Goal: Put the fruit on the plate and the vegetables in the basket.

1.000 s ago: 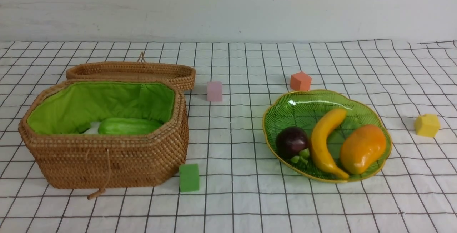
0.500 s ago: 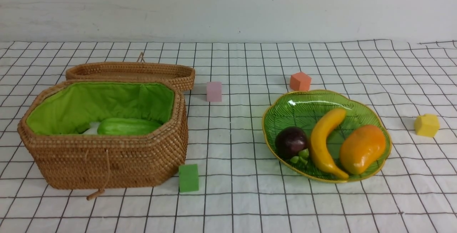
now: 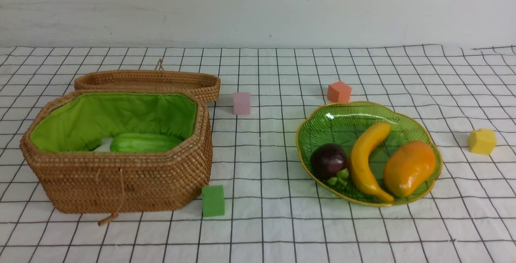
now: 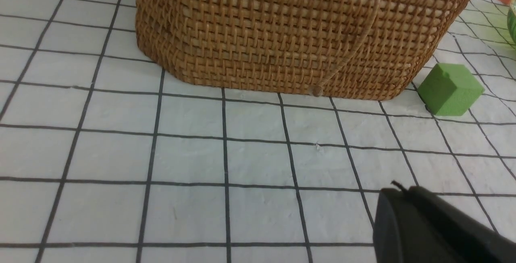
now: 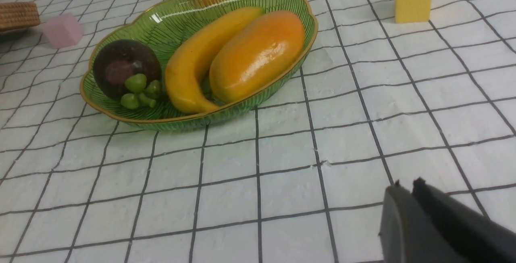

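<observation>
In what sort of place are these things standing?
Probably a robot test table: a white cloth with black grid lines, small plain coloured cubes such as the green one, and a bare pale wall behind.

A pink block (image 3: 242, 103), an orange-red block (image 3: 339, 92), a yellow block (image 3: 482, 141) and a green block (image 3: 213, 201) sit spread over a white cloth with a black grid (image 3: 274, 222). Measured from the pink block, the woven lid (image 3: 149, 78) lies to the left, the green one nearer the camera, the orange-red one to the right, and the yellow one farther right. A pale wall (image 3: 258, 9) rises behind the pink block.
</observation>
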`<state>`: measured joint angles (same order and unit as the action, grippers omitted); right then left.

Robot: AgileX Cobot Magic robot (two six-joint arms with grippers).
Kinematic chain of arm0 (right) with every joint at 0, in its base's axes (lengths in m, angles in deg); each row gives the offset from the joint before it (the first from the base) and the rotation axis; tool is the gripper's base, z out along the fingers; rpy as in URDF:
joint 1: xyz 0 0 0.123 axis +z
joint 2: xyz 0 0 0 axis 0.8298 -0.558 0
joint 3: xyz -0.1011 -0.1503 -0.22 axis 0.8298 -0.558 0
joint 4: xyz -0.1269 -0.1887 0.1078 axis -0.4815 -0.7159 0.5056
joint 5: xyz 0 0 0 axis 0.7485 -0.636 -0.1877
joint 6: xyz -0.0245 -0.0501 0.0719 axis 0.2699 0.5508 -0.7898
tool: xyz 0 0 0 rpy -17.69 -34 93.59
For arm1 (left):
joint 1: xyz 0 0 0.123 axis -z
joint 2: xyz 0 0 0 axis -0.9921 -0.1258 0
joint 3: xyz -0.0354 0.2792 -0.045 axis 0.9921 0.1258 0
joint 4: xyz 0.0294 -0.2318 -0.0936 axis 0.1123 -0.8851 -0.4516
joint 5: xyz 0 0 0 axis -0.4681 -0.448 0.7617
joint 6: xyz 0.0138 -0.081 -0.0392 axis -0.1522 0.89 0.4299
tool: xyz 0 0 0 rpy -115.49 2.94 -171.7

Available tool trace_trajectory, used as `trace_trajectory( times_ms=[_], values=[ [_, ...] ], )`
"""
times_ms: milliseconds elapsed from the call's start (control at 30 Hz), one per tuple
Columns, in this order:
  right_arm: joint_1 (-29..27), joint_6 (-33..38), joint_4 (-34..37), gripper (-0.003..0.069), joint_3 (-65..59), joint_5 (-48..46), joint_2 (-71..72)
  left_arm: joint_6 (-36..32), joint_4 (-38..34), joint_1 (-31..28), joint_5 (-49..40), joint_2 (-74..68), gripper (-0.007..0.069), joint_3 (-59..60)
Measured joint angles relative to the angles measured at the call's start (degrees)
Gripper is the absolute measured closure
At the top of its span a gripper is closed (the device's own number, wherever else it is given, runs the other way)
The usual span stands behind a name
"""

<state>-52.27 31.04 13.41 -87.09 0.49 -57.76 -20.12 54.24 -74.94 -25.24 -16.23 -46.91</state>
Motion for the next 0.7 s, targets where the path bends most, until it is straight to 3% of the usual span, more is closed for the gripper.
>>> trace_trajectory(
  times_ms=[700],
  values=[
    [0.0,0.0,0.0,0.0590,0.0,0.0,0.0,0.0,0.0,0.0,0.0,0.0,0.0626,0.0]
  ],
)
